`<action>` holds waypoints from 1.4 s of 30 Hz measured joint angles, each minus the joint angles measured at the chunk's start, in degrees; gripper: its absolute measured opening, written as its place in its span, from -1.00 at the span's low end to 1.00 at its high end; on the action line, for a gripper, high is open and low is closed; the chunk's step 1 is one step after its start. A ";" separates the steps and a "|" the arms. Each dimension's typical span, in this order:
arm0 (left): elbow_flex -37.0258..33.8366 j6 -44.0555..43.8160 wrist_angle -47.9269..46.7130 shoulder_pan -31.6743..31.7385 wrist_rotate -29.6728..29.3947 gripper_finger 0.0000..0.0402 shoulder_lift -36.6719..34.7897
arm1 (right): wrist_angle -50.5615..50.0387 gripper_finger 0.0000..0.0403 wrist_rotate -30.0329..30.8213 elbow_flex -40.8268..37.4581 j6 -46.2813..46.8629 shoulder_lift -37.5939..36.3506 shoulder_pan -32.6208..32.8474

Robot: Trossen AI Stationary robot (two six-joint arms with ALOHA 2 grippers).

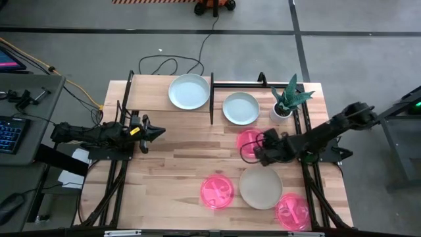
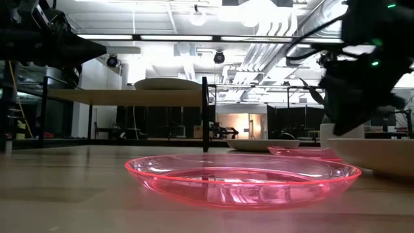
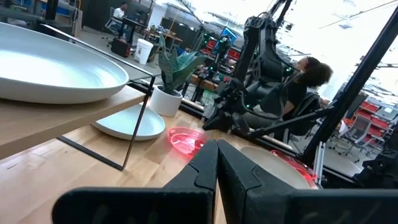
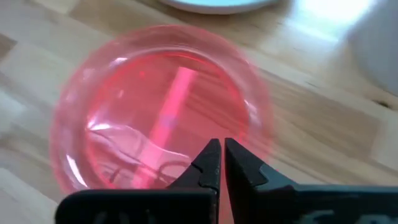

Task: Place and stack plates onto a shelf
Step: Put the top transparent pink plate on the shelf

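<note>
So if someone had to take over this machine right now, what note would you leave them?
Right gripper: shut, empty, just over the pink plate by the plant pot.
Left gripper: shut, empty, waiting at the table's left.
Done: one pale blue plate on the shelf.
Left: a second pale blue plate on the table beside the shelf board, a cream plate, and two more pink plates near the front edge.

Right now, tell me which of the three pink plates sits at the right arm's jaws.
The pink plate just below the pale plate under the shelf, beside the plant pot. The right gripper is shut, empty, just over it; the other two lie nearer the front edge.
</note>
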 joint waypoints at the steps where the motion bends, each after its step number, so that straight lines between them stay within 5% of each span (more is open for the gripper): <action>1: 0.02 -0.02 0.00 0.00 0.00 -1.00 -0.02 | -1.21 -0.99 0.48 -0.34 1.93 -0.76 0.94; 10: 0.02 -0.04 0.00 0.02 0.02 -1.00 0.00 | 9.10 -0.96 5.18 -12.57 15.88 -2.62 5.75; 18: 0.02 -0.02 0.00 0.00 -0.11 -1.00 0.00 | 12.54 -0.60 14.34 -15.94 20.23 -5.04 6.87; 23: 0.02 -0.02 0.03 0.00 -0.26 -1.00 -0.02 | 6.10 -0.39 14.30 -13.81 18.03 -5.32 6.82; 29: 0.02 -0.01 0.02 0.01 -0.28 -1.00 -0.01 | -7.88 -0.23 9.96 -11.61 26.68 -5.30 6.82; 33: 0.01 -0.02 0.02 0.02 -0.33 -1.00 -0.01 | -4.84 -0.20 5.09 -13.54 27.88 -5.26 6.82; 42: 0.02 -0.04 0.02 0.00 -0.37 -1.00 -0.02 | 11.99 -0.20 8.23 -18.88 26.76 -5.27 6.80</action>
